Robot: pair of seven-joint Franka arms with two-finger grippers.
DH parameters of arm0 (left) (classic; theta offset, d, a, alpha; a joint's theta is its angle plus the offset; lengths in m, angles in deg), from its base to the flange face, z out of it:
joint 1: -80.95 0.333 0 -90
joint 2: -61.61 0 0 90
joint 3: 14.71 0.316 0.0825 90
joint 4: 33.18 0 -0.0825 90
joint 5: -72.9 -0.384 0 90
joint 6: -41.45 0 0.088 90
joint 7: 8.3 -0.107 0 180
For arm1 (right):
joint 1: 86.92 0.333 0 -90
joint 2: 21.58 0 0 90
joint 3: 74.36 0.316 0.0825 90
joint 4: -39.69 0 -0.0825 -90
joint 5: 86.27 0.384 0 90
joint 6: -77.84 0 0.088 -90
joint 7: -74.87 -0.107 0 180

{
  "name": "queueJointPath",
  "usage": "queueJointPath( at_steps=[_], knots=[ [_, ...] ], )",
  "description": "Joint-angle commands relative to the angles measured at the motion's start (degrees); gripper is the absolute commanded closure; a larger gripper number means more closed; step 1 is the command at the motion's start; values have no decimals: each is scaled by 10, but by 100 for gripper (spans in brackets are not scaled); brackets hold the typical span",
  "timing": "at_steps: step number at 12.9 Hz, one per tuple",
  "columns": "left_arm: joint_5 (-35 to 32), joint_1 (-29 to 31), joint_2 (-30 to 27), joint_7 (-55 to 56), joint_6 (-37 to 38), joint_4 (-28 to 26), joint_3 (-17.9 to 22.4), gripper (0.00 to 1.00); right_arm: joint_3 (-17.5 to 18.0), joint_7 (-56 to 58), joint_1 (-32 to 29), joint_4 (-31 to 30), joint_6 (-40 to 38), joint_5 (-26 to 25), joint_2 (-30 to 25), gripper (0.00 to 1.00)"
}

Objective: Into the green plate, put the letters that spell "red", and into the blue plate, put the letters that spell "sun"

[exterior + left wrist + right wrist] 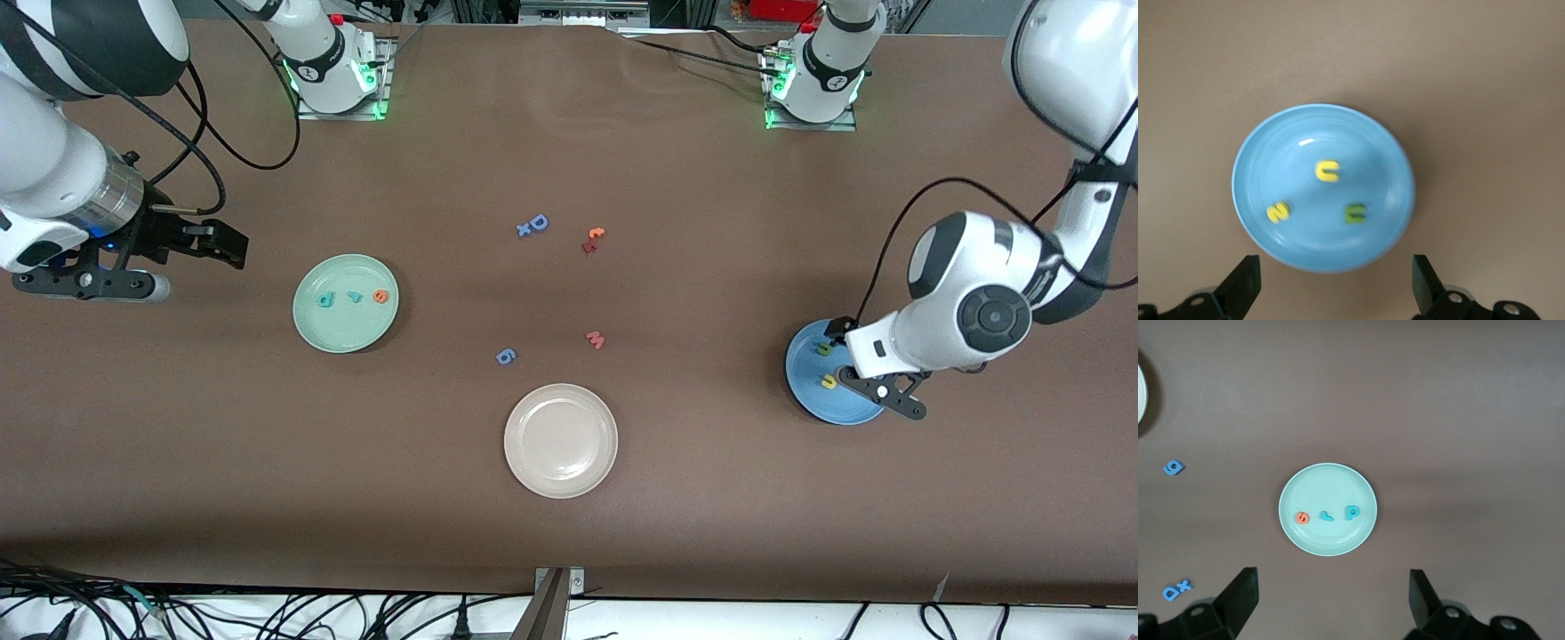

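The green plate point(342, 333) point(1331, 543) holds the teal "d" point(325, 300) point(1352, 513), the teal "r" point(355, 296) point(1327, 516) and the orange "e" point(381, 296) point(1302, 517). The blue plate point(809, 391) point(1338, 253) holds a yellow "u" point(1327, 171) point(828, 381), a yellow "s" point(1278, 212) and an olive "n" point(1355, 214) point(824, 349). My left gripper point(876, 369) point(1336, 283) hangs open and empty over the blue plate's edge. My right gripper point(218, 244) point(1331, 600) is open and empty, over bare table beside the green plate, toward the right arm's end.
A beige plate point(560, 440) lies nearest the front camera, mid-table. Loose letters lie in the middle: a blue "D" with an "x" point(533, 225), a red-orange pair point(593, 238), a pink "w" point(596, 340) and a blue "g" point(505, 356).
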State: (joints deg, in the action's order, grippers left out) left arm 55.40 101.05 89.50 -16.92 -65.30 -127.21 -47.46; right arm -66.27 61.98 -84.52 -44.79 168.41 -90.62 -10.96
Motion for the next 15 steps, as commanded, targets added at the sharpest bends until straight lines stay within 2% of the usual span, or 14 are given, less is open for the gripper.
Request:
queueJointPath(
  at_steps=[1,4,7,8,10,11,13,15],
  knots=[
    [58,4,-45,18,104,62,-17,0,40,-11,-36,-15,7,-4,-15,0],
    [72,4,-79,19,194,145,-21,0,40,-9,-34,-13,5,-7,-12,0],
    [84,0,-149,23,202,142,-12,0,40,-10,-35,-10,5,0,-11,0],
    [85,-22,-170,37,202,139,16,0,40,-8,-37,-9,7,1,-10,0],
    [104,-117,-200,46,202,128,139,0,39,-10,-37,-9,7,16,-7,0],
    [123,-155,-204,47,202,124,187,0,39,-9,-36,-9,6,17,-7,0],
    [133,-197,-222,48,196,95,243,0,38,-9,-37,-9,5,20,-7,0],
    [179,-220,-252,48,173,51,292,0,36,-20,-37,-9,4,21,-8,0]
  ],
)
